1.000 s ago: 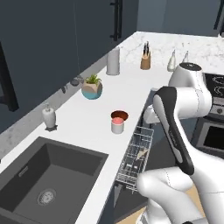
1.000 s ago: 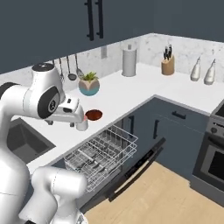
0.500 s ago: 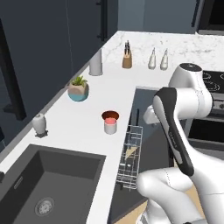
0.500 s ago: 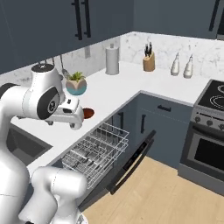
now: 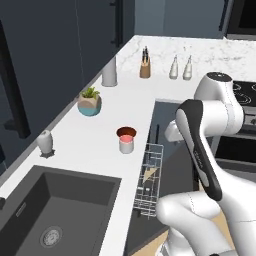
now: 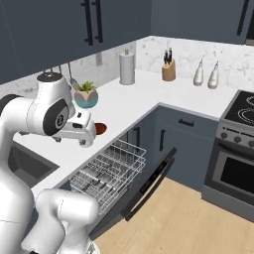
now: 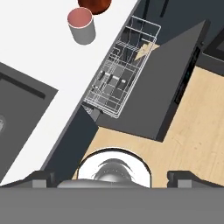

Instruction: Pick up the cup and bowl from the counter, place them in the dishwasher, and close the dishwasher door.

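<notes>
Pincer [image 7: 112, 177] hangs empty with its two tips spread wide, high above the floor beside the dishwasher door [image 7: 168, 89], which lies open. One cup [image 7: 81, 26] and one bowl [image 7: 94, 5] stand touching on the counter [image 5: 95, 145], near its edge. One white rack [image 6: 106, 171] is pulled out. Two bottles [image 6: 206, 74] stand near the knife block [image 6: 168, 69].

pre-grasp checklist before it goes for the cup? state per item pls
1. Gripper open, nothing held: ok.
2. Cup upright on the counter, salmon inside facing up: ok.
3. Bowl right beside the cup, may crowd the grasp; touching or apart: cannot tell.
4. Dishwasher door down: ok.
5. Rack pulled out, free slots: ok.
6. Gripper lined up over the cup: not ok, it sits off to one side.
</notes>
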Robot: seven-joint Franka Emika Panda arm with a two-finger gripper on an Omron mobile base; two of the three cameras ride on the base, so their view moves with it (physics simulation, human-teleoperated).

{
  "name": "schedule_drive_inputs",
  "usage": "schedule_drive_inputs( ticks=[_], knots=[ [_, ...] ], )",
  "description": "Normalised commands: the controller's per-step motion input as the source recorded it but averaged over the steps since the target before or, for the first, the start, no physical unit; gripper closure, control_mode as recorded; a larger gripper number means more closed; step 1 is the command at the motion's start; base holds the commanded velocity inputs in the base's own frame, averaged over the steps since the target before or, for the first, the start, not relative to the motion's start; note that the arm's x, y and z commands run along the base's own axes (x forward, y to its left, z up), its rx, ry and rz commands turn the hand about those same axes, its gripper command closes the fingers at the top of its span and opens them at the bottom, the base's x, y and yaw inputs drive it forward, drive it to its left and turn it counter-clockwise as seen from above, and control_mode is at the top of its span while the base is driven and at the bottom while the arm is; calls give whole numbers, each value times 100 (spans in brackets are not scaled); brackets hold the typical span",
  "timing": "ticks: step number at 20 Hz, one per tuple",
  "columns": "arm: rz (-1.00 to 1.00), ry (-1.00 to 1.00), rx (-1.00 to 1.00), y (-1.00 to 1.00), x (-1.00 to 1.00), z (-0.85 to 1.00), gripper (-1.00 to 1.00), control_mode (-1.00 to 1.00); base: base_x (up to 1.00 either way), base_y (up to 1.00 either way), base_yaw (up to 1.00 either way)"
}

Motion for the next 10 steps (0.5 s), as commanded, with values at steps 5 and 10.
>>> schedule_drive_inputs(
  ticks=[5,10],
  knots=[
    [0,0,0,0,0,0,-100,100,78,20,0],
    [0,2,0,17,76,-13,-100,-100,0,0,0]
  ],
)
